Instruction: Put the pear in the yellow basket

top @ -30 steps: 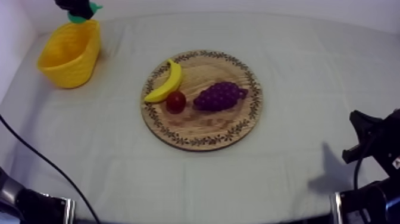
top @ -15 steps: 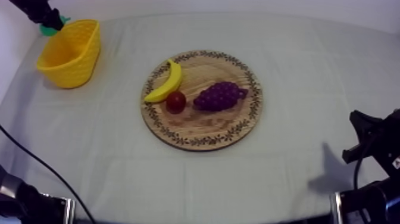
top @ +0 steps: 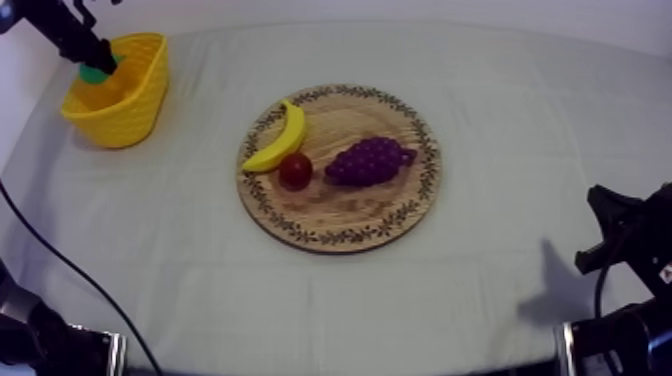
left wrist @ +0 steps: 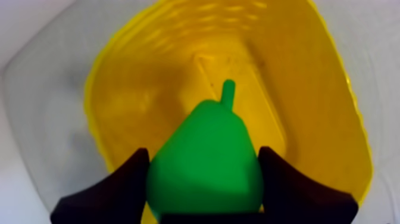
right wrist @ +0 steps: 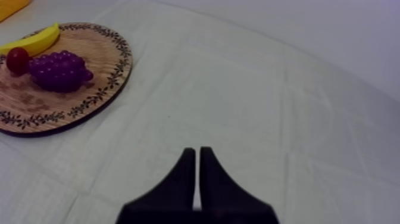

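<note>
The green pear point(left wrist: 205, 161) sits between the black fingers of my left gripper point(left wrist: 202, 179), which is shut on it directly over the open mouth of the yellow basket point(left wrist: 149, 89). In the top view the left gripper point(top: 97, 66) hangs at the far left over the basket point(top: 125, 105), with a bit of the pear point(top: 93, 74) showing under it. The round wooden board point(top: 345, 225) lies mid-table. My right gripper point(right wrist: 197, 161) is shut on nothing above bare cloth, and rests low at the right point(top: 610, 225).
On the board lie a banana point(top: 281, 140), a small red fruit point(top: 295, 171) and a bunch of grapes point(top: 369, 160). The basket stands near the table's far left corner, close to the wall.
My left gripper has moved left and then down with the pear, from behind the basket's rim to over its opening. The right arm and the board's fruit are unmoved.
</note>
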Controlling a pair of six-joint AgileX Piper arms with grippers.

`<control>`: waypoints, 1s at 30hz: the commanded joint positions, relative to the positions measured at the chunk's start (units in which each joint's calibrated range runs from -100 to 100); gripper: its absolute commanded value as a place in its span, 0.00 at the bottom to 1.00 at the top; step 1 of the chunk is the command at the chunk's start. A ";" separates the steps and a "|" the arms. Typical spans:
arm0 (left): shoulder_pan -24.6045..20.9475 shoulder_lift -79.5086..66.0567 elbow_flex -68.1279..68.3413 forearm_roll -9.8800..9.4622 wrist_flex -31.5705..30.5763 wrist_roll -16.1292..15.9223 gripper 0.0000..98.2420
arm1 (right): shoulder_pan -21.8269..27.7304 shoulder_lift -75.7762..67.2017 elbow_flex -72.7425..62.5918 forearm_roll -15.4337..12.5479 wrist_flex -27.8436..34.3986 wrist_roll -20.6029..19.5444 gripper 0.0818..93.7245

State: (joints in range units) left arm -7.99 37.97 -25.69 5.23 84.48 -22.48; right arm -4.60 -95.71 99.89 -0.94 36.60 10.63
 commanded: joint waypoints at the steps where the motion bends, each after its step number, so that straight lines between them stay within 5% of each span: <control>1: 0.10 1.83 -0.48 0.12 0.00 0.23 0.61 | 0.00 -0.04 0.00 -0.01 0.01 0.04 0.00; 21: 1.14 6.23 -2.74 -0.23 -0.10 4.26 0.94 | 0.00 -0.04 0.00 -0.01 0.01 0.04 0.00; 26: 1.33 6.25 -2.77 -0.57 -0.17 4.80 0.92 | 0.00 -0.04 0.00 -0.01 0.01 0.04 0.00; 30: 1.15 5.92 -2.34 -0.75 -1.06 6.24 0.77 | 0.00 -0.04 0.00 -0.01 0.01 0.04 0.00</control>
State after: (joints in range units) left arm -6.78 43.94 -28.14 4.55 83.38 -16.65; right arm -4.60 -95.71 99.89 -0.94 36.60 10.68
